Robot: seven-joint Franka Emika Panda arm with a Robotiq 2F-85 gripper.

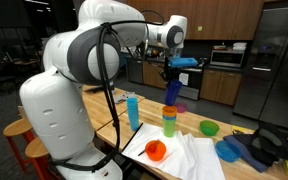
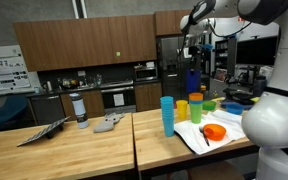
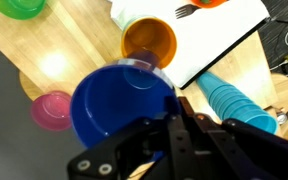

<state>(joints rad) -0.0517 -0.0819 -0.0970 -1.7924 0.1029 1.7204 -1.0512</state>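
Pinches the rim of a blue cup (image 3: pixel 124 100) in the gripper (image 3: pixel 174 112), jaws pressed together on its wall. Holds that cup upright and clear of the wooden table (image 3: pixel 79 45), high in both exterior views. Hangs right over an orange cup (image 1: pixel 170 112); cannot tell whether the 2 touch. Shows 1 pink bowl (image 3: pixel 52 110) standing near below, and a white cloth (image 3: pixel 219 45) just beside the orange cup. Shows farther out a light-blue cup (image 1: pixel 133 112), an orange bowl (image 1: pixel 156 151) on the cloth, and a green bowl (image 1: pixel 209 127).
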